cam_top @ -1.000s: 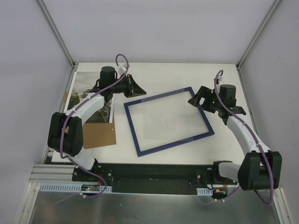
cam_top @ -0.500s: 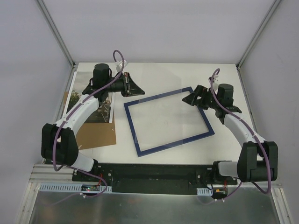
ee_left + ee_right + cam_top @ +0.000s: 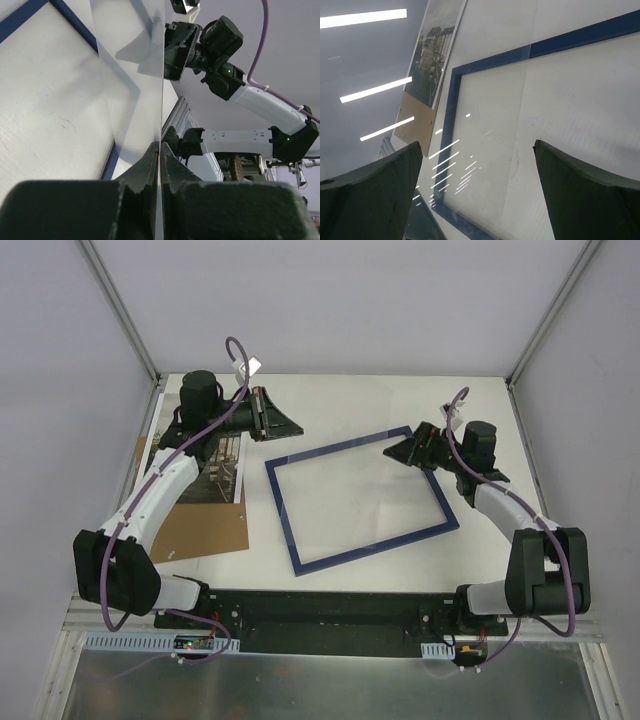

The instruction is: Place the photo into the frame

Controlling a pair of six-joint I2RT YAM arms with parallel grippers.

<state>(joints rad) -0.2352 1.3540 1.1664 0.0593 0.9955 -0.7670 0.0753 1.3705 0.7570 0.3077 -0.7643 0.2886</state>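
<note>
The navy blue frame [image 3: 441, 498] lies flat at mid-table, also in the right wrist view [image 3: 451, 95]. My left gripper [image 3: 296, 430] hovers over its far left corner. It is shut on the edge of a thin clear pane [image 3: 134, 70], which stands up from between the fingertips [image 3: 159, 150]. That pane is barely visible from above. My right gripper [image 3: 395, 451] is open near the frame's far right corner, nothing between its fingers [image 3: 485, 160]. The photo [image 3: 217, 466] lies flat at the left under my left arm, and is visible in the right wrist view too [image 3: 433, 55].
A plain brown backing board [image 3: 208, 530] lies at the near left, partly under the photo, also in the right wrist view [image 3: 415, 125]. Grey enclosure walls stand close on both sides. The arm bases and a black rail run along the near edge.
My left arm has swung its elbow out to the left and drawn the gripper slightly back with the pane. My right gripper has crept left, away from the frame's far right corner.
</note>
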